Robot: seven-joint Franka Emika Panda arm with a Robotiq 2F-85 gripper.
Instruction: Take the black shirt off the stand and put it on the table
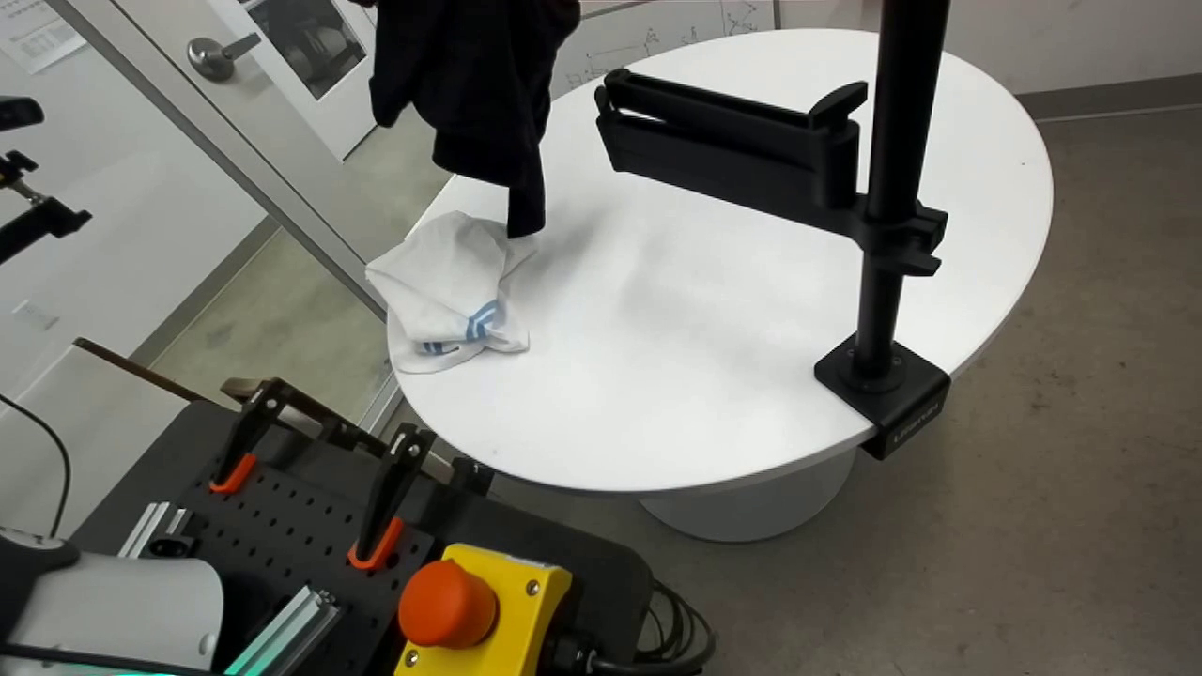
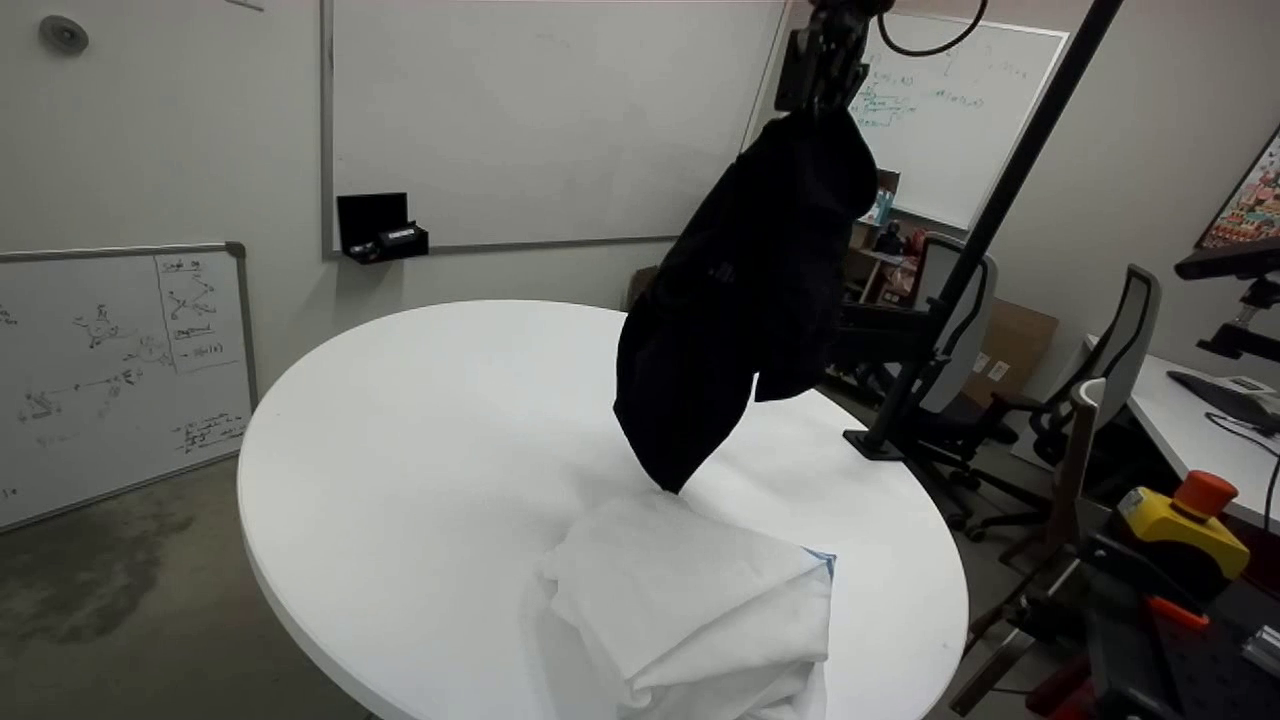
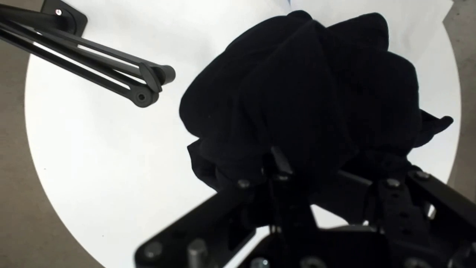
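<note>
Wrist view, and nearest of all is the Robotiq gripper, jaws sunk in the cloth and clamped on the black shirt, I'd say, since an exterior view has the garment dangling straight from that grip! Beneath it spreads the round white table. And the black pole stand? In an exterior view its folding arm sits right of the shirt, white tabletop showing between them, so the taking-off looks done. Left to do, by my reading: lower it, lay it down, let go.

Now the lie of it, from an exterior view, near side first: a crumpled white towel on the near part of the table, and the shirt's lowest tip aiming down at its far edge. Touching or just clear? Can't tell! From that tip the long axis climbs steeply, lower left to upper right, up to the gripper, a shorter flap hanging on the right. Collar or hem on top, the dark folds won't say. Far behind, the whiteboard lines the wall.
</note>
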